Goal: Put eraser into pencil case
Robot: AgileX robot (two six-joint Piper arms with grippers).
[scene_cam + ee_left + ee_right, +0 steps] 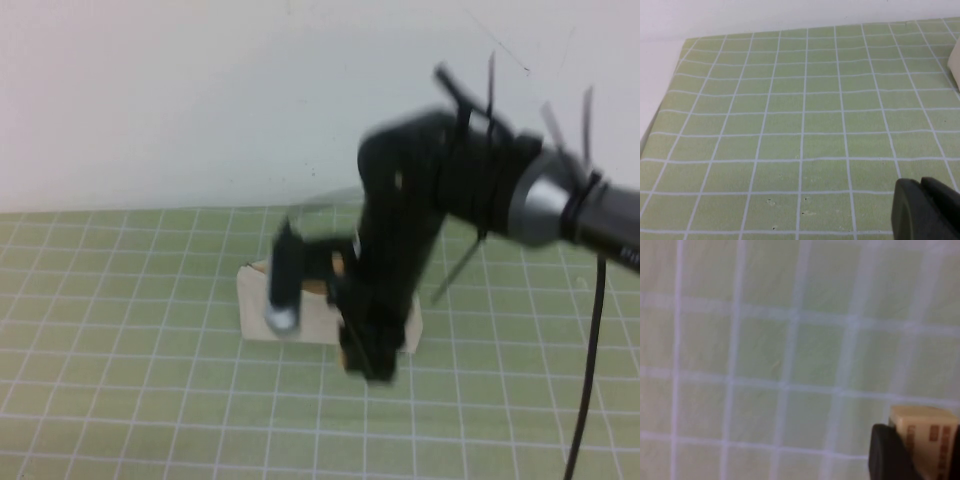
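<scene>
Pale yellow-tan eraser block [924, 440] sits clenched in my right gripper [365, 355], just in front of the cream-white fabric pencil case [300, 310]. Left gripper [927, 210] hangs off beside that pouch; it's shut and empty.

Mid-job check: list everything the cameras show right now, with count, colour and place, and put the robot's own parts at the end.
eraser: one, pale tan with reddish print, held between the right gripper's fingers, seen clearly only in the right wrist view.
pencil case: one, cream-white, on the mat at centre, partly behind the right arm; a pale corner of it shows at the edge of the left wrist view.
cutting mat: one, green with a white grid, covering the table.
wall: one, white, behind the mat.
cable: one, black, hanging at the right edge of the high view.
right gripper: one, black, low over the mat just in front of the pencil case, shut on the eraser.
left gripper: one, black, off to the left of the case, only a tip visible.
</scene>
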